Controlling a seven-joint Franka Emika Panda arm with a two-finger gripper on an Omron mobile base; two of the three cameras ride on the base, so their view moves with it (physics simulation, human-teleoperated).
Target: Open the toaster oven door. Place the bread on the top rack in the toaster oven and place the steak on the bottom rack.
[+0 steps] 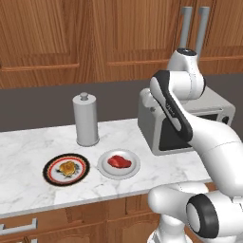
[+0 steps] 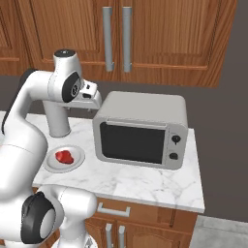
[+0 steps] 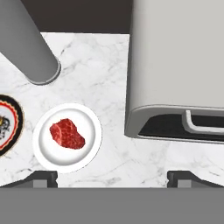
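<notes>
Since the toaster oven door (image 2: 134, 142) is shut, the wide-open, empty claw (image 3: 112, 177) hovering left of the toaster oven (image 2: 143, 127) should move right to reach the handle (image 3: 205, 126); steak (image 3: 66, 133) and bread (image 1: 67, 167) wait left of it.

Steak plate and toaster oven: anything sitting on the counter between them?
No. In the hand view only bare marble counter separates the steak's white plate from the toaster oven; the right base view shows the same gap.
</notes>
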